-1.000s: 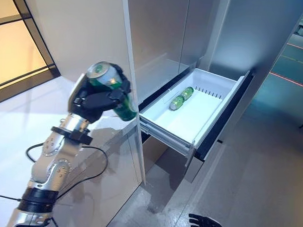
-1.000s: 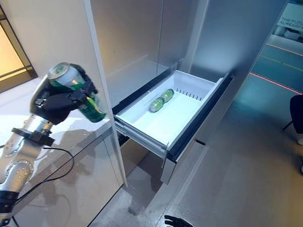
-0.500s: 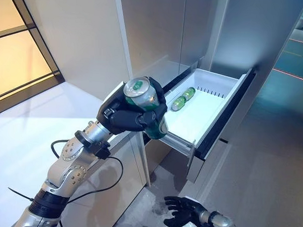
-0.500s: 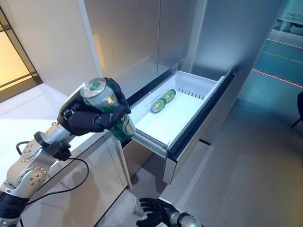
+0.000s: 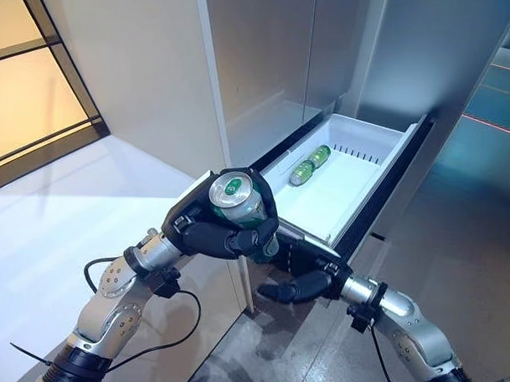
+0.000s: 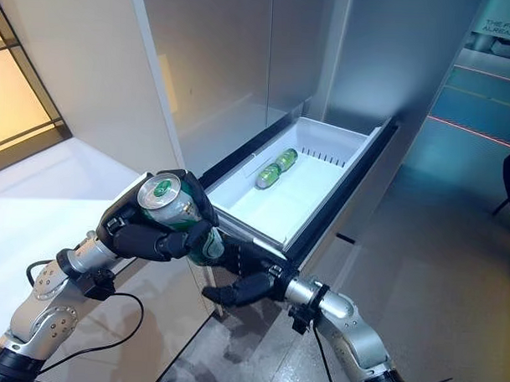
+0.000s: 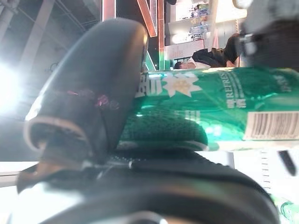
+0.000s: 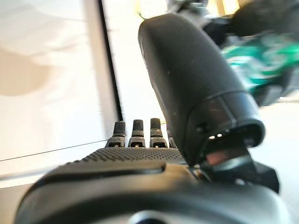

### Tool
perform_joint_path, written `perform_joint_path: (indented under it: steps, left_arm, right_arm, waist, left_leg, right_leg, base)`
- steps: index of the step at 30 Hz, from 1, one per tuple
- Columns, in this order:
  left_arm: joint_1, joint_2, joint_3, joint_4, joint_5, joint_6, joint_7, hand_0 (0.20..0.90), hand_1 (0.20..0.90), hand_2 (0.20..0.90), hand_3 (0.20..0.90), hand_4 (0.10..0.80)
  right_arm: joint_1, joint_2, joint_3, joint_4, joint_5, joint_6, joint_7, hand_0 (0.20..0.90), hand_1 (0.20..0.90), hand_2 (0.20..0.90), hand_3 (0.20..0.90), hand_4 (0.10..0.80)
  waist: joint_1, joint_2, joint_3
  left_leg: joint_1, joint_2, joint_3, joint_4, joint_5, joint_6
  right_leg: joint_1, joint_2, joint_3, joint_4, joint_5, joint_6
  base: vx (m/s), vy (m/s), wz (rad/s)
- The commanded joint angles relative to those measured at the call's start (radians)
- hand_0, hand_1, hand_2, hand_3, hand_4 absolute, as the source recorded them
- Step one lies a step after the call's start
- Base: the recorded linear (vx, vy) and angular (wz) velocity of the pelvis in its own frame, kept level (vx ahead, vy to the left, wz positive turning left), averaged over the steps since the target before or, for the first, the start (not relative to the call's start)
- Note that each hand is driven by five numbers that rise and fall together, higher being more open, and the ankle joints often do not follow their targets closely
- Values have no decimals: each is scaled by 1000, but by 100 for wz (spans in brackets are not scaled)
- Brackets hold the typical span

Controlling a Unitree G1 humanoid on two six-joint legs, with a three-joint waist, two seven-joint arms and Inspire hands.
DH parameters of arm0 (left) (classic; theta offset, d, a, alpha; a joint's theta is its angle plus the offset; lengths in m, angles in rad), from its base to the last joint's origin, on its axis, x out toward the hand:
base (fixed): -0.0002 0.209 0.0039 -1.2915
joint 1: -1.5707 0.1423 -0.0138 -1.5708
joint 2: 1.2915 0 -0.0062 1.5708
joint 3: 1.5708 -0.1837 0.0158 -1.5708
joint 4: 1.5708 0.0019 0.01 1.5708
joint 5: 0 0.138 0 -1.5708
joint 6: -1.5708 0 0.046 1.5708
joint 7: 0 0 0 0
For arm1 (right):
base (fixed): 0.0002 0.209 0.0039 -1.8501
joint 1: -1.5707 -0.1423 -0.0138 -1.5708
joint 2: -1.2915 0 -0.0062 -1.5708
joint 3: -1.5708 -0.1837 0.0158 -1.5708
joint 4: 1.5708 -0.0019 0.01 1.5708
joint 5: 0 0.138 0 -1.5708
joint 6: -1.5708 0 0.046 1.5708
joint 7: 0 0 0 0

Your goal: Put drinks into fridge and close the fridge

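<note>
The left hand [image 5: 210, 236] is wrapped around a green can [image 5: 240, 207], holding it just before the near corner of the pulled-out white fridge drawer [image 5: 369, 174]. The right hand [image 5: 302, 272], fingers relaxed, sits directly beneath. Two cans [image 5: 309, 165] lie inside the drawer.

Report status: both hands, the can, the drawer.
Left hand shut on green can, near the drawer's front corner. Right hand open just below it. Fridge drawer open, two cans inside; nothing blocking.
</note>
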Motion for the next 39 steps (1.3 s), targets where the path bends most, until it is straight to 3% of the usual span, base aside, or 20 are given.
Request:
perform_joint_path:
  steps: [1, 14, 27, 34, 39]
  left_arm:
    - [-136, 0, 107, -52, -55, -156, 3, 300, 300, 300, 200, 100]
    - [-209, 2, 57, -66, -28, -119, 45, 300, 300, 300, 200, 100]
    - [-270, -22, -29, -44, -31, -34, 43, 300, 300, 300, 200, 100]
    - [-288, -43, -74, -28, -34, -21, 45, 300, 300, 300, 200, 100]
    - [-291, -53, -96, -30, -43, -22, 44, 300, 300, 300, 200, 100]
  right_arm:
    - [-105, 16, -60, -105, 82, -51, -43, 900, 900, 900, 900, 800]
    - [-184, 0, -14, -178, 98, -30, -40, 900, 900, 900, 900, 800]
    - [-306, -4, 73, -202, 84, -26, -35, 900, 900, 900, 900, 800]
    - [-338, 8, 120, -188, 121, 25, -33, 900, 900, 900, 900, 800]
    - [-333, 23, 148, -173, 217, 109, -34, 900, 900, 900, 900, 800]
  waist:
    - [-4, -37, -39]
    - [-7, -40, -44]
    - [-3, -45, -45]
    - [-2, -48, -43]
    - [-2, -49, -43]
  left_leg:
    - [-32, -53, -21, 33, -54, 16]
    - [-38, -57, -20, 30, -49, 13]
    - [-40, -63, -22, 39, -52, 16]
    - [-37, -64, -22, 44, -55, 17]
    - [-27, -63, -23, 41, -61, 18]
  right_leg:
    - [-17, 30, 15, 97, -120, 20]
    - [-23, 30, 17, 83, -105, 23]
    - [-22, 30, 19, 84, -101, 23]
    - [-20, 29, 17, 87, -102, 23]
    - [-11, 29, 14, 87, -110, 23]
  base:
    - [0, 0, 0]
    - [0, 0, 0]
    - [0, 0, 0]
    - [0, 0, 0]
    - [7, 2, 0]
